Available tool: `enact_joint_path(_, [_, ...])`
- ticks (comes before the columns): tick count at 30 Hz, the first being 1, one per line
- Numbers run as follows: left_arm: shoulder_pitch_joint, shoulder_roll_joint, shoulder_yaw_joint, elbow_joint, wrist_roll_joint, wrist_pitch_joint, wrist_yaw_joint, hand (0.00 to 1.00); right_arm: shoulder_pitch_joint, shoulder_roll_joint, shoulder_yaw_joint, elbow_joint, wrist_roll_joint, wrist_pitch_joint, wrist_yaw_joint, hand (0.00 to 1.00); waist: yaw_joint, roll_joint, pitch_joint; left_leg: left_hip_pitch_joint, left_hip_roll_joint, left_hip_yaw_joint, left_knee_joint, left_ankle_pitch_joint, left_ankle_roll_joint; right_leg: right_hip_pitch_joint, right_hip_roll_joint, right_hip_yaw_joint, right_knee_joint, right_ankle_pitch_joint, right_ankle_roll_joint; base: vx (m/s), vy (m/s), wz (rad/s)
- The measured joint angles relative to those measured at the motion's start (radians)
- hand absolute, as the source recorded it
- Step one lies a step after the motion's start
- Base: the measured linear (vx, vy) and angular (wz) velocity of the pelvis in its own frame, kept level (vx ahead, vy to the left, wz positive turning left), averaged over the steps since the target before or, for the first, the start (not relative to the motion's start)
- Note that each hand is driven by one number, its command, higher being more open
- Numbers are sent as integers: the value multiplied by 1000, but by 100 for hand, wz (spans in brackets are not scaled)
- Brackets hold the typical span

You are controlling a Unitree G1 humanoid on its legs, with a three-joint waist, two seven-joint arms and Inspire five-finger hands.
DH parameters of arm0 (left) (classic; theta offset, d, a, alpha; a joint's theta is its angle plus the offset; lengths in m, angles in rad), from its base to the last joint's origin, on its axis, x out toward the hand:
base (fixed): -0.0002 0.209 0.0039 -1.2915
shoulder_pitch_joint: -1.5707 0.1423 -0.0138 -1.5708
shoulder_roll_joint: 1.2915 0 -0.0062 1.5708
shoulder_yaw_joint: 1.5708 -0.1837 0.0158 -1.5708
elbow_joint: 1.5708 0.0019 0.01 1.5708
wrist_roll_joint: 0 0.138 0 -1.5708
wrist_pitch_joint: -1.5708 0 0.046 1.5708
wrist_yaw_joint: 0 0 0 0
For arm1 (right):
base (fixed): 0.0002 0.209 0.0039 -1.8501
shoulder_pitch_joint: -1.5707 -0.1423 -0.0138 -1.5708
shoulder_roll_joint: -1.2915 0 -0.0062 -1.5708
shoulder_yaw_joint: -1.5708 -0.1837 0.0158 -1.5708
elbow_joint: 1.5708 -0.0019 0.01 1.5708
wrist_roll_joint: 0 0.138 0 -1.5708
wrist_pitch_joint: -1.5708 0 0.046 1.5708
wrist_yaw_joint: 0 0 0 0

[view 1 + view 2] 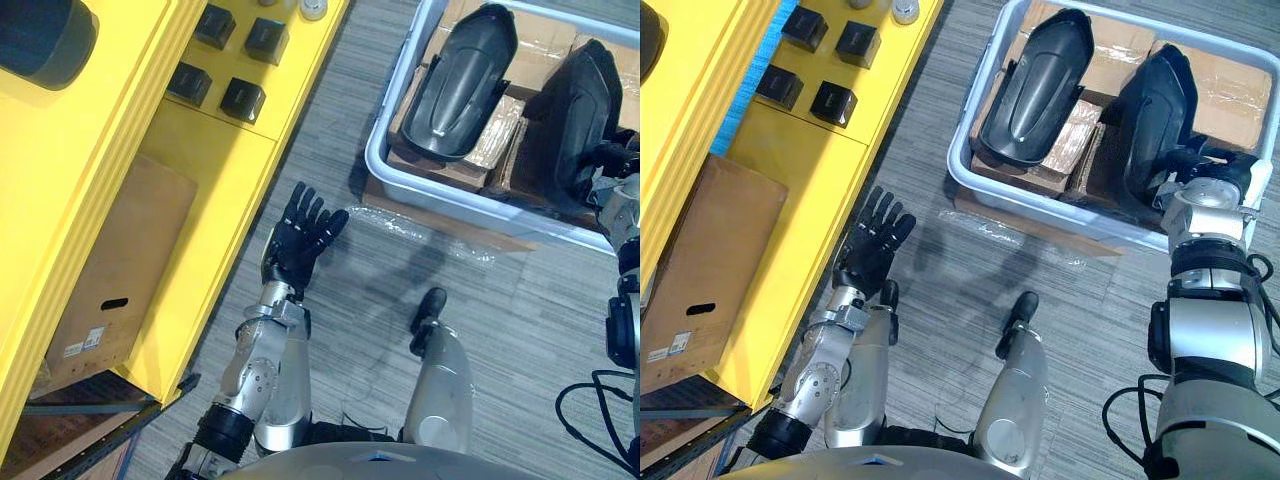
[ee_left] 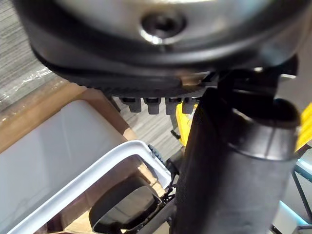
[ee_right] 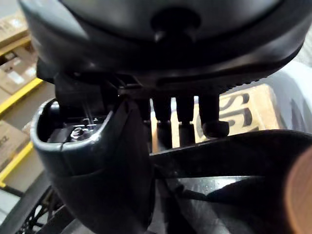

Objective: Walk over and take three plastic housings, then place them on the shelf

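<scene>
Two black plastic housings lie on cardboard boxes in a grey bin (image 1: pixel 450 195) on the floor ahead. The left housing (image 1: pixel 460 85) lies untouched. My right hand (image 1: pixel 1200 165) is down on the near end of the right housing (image 1: pixel 1150 110). In the right wrist view the fingers (image 3: pixel 187 114) curl over the housing's rim (image 3: pixel 234 156) and the thumb (image 3: pixel 97 170) stands on the near side. My left hand (image 1: pixel 300 235) hovers open over the carpet between the yellow shelf (image 1: pixel 200 180) and the bin, holding nothing.
Several small black boxes (image 1: pixel 243 100) sit on the yellow shelf at my left. A brown cardboard box (image 1: pixel 120 270) stands on its lower level. A dark round object (image 1: pixel 40 40) lies at the shelf's far left. Clear plastic wrap (image 1: pixel 420 230) lies before the bin.
</scene>
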State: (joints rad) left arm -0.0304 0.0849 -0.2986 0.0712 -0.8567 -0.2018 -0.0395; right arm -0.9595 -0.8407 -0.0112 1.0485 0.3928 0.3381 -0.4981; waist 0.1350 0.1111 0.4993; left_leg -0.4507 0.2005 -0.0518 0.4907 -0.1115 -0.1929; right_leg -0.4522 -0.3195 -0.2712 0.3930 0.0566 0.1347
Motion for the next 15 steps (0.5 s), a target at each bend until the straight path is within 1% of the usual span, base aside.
enact_joint_path(3, [2,13,18,-2,-5,-1,7,100,-1,0,-57,0,18,31,-42,0,-1,-1,-1,44,5,7,-25,3,-4,28,2,0,1,-7,-3,48,2,-4])
enact_joint_path(6, [8,15,40,-15,-11,-1,7,100,-1,0,-122,0,22,33,-70,0,-5,-2,-1,88,6,12,-51,8,-8,59,1,-4,2,-18,-3,46,-1,0])
enact_joint_path(8, [22,19,40,-37,-14,-1,7,100,1,0,-146,0,24,9,-85,0,-10,-2,-2,121,6,13,-74,15,-9,89,1,-12,-4,-22,-2,54,-4,7])
enact_joint_path(10, [45,30,38,-62,-12,-1,5,100,1,0,-145,-9,6,-61,-99,0,-20,-3,-2,178,4,13,-127,32,-10,141,3,-27,-36,-21,1,59,-2,9])
enact_joint_path(13, [71,60,42,-91,8,0,4,100,8,0,-133,-103,-51,-111,-127,0,-30,-5,-8,253,4,22,-201,55,-9,206,14,-33,-95,-7,11,71,6,-2])
enact_joint_path(14, [77,71,42,-95,34,6,6,100,25,1,-130,-134,-91,-148,-141,0,-30,-8,-45,258,5,23,-224,60,-9,216,22,-39,-131,6,13,83,7,-3])
enact_joint_path(15, [79,75,43,-97,45,8,6,100,40,1,-129,-153,-112,-163,-149,0,-29,-9,-66,260,7,24,-236,61,-9,224,28,-42,-154,15,16,130,8,-4])
